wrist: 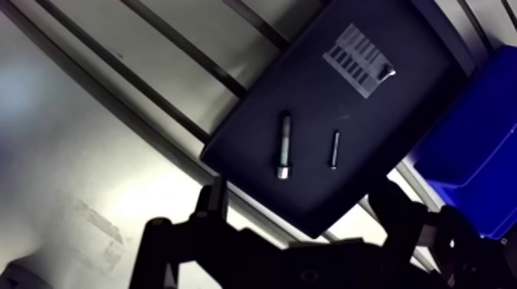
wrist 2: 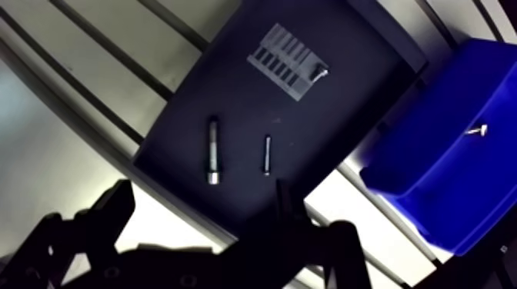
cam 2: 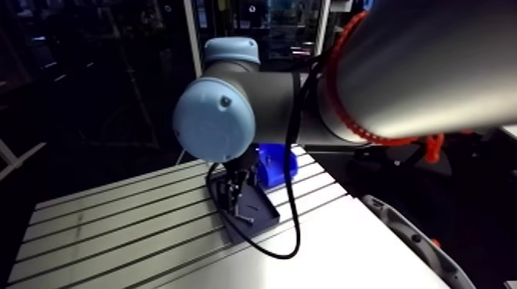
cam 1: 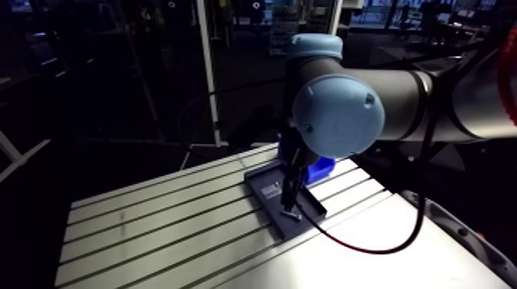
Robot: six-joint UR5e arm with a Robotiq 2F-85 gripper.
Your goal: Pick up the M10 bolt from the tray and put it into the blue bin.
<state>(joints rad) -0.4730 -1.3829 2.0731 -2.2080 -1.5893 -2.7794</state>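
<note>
My pincer (wrist: 300, 194) hangs spread and empty over the tray's (wrist: 308, 84) near edge. The bolt (wrist: 284, 144) lies flat just inside that edge, ahead of the gap between my fingers, with bare floor all round it. A thinner bolt (wrist: 335, 149) lies beside it, apart and roughly parallel. A label (wrist: 355, 60) sits toward the far corner. The bin (wrist: 477, 146) stands just beside the tray's side edge, with a small screw (wrist 2: 475, 131) inside. Open bench (wrist: 77, 154) flanks the other side.

You have one arm (cam 1: 408, 96): dark grey tubular links, round light-blue joint caps (cam 1: 338, 115), a small dark dot on one. Your pincer (wrist: 298, 192): black, two jointed fingers (wrist: 211, 204), round pivot holes.
</note>
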